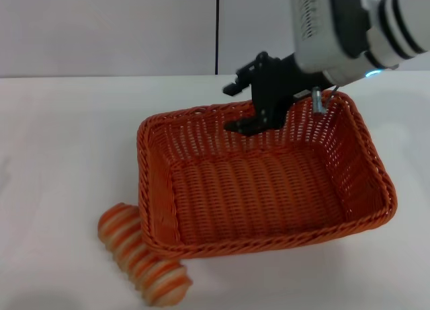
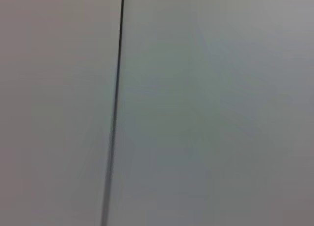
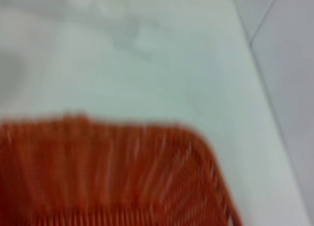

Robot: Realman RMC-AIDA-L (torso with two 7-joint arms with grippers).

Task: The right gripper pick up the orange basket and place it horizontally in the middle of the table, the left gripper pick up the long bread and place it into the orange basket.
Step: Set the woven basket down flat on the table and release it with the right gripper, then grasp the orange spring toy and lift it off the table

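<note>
The orange basket (image 1: 255, 189) sits skewed on the white table (image 1: 60, 135), open side up. Its corner also fills the near part of the right wrist view as orange weave (image 3: 108, 177). My right gripper (image 1: 250, 111) reaches down from the upper right to the basket's far rim, one black part dipping just inside the far wall. The long bread (image 1: 141, 256), striped orange and cream, lies on the table at the basket's front left corner, touching or tucked slightly under the rim. The left gripper is out of view.
A grey wall with a dark vertical seam (image 1: 217, 31) stands behind the table. The left wrist view shows only a plain pale surface with a dark line (image 2: 115, 108). White tabletop (image 3: 147, 64) stretches beyond the basket's corner.
</note>
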